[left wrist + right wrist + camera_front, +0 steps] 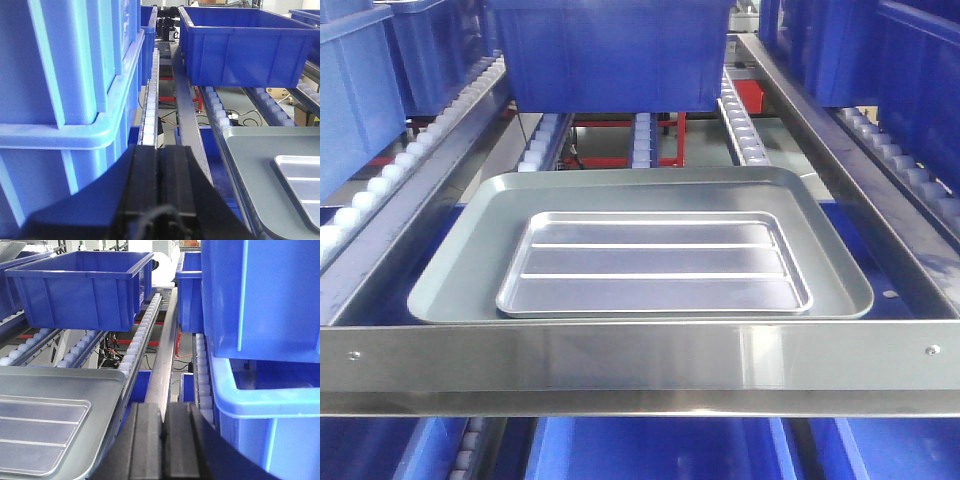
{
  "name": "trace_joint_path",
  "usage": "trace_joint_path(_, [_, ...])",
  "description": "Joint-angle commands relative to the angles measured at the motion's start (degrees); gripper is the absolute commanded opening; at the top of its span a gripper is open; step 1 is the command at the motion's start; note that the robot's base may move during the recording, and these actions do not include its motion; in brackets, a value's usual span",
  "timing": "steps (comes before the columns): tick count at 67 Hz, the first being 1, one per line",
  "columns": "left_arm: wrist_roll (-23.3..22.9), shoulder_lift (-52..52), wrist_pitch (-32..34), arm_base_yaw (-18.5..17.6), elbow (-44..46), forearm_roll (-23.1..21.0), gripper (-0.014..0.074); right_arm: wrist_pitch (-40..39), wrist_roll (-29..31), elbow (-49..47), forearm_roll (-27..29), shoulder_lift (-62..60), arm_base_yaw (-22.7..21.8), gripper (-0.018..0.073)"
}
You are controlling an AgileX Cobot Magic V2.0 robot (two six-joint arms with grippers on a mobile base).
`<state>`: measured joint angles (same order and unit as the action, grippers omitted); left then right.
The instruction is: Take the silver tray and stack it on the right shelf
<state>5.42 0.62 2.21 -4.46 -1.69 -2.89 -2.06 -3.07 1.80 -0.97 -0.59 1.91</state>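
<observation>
The silver tray (655, 265), shiny with two long ridges, lies flat inside a larger dull grey tray (450, 290) on the middle shelf, behind its broad steel front bar (640, 355). Neither gripper shows in the front view. In the left wrist view my left gripper (161, 150) is shut and empty, left of the grey tray (250, 150), with a corner of the silver tray (300, 185) at the far right. In the right wrist view my right gripper (163, 407) is shut on nothing, just right of the grey tray (60, 380) and the silver tray (35, 435).
A blue bin (610, 50) sits on the rollers behind the trays. Stacked blue bins (60, 75) stand close on the left of the left gripper, and more blue bins (265, 300) crowd the right gripper's right side. Steel rails (820, 130) and roller tracks (142, 330) flank the trays.
</observation>
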Motion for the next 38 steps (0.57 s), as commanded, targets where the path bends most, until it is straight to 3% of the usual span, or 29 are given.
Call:
trace_joint_path(1, [-0.6,0.6,5.4,0.2,-1.4,-0.2,-0.0091,-4.8,0.3,-0.1,0.0,-1.1,-0.2,0.0052])
trace_joint_path(38, [-0.6,0.6,5.4,0.2,-1.4,-0.2,-0.0091,-4.8,0.3,-0.1,0.0,-1.1,-0.2,0.0052])
